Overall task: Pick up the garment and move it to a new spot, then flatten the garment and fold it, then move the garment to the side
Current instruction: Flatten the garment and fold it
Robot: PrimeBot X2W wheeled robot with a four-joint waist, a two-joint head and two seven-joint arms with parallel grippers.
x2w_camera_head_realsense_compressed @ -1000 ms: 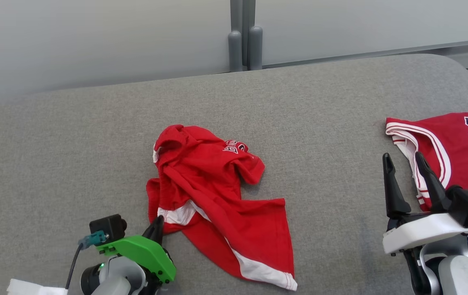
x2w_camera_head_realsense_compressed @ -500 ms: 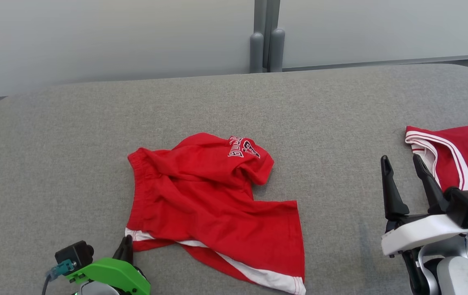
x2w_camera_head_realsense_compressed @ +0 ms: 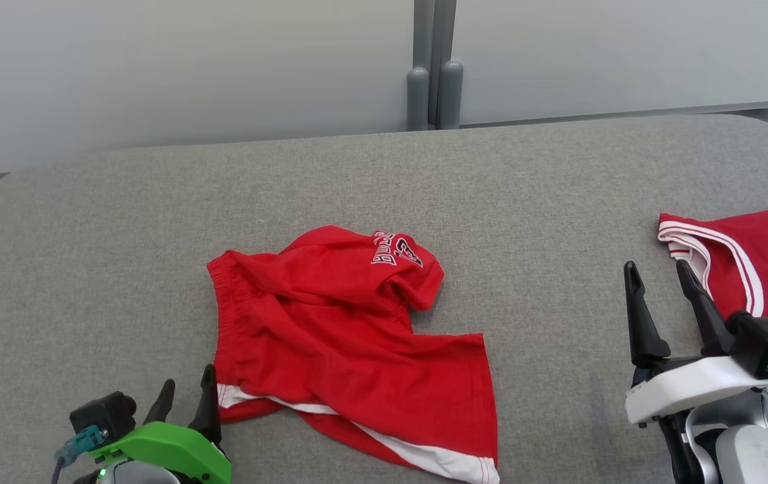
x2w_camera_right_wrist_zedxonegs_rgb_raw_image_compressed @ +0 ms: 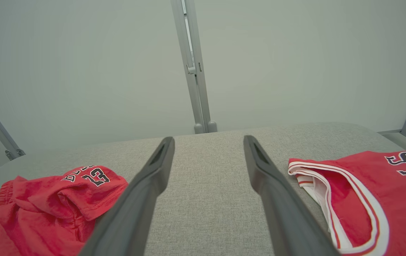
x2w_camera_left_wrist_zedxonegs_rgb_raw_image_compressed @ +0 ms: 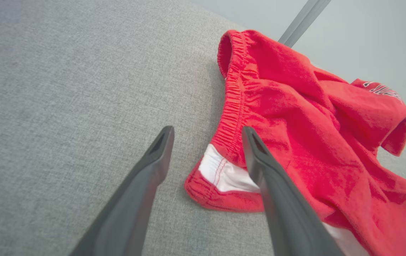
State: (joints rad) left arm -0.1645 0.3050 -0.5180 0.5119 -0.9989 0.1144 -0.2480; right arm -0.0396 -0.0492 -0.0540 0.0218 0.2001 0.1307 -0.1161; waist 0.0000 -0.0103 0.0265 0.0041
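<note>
grey woven fabric is covering the wide table [x2w_camera_head_realsense_compressed: 121, 222], with pale wall panels [x2w_camera_head_realsense_compressed: 189, 67] standing behind it. a crumpled red pair of shorts with white trim [x2w_camera_head_realsense_compressed: 350, 343] is lying near the table's middle. the left claw [x2w_camera_head_realsense_compressed: 189, 378] is hovering spread and empty at the shorts' near left corner. the right claw [x2w_camera_head_realsense_compressed: 655, 265] is also standing spread and empty, just beside a red sleeveless jersey with white edging [x2w_camera_head_realsense_compressed: 753, 255].
</note>
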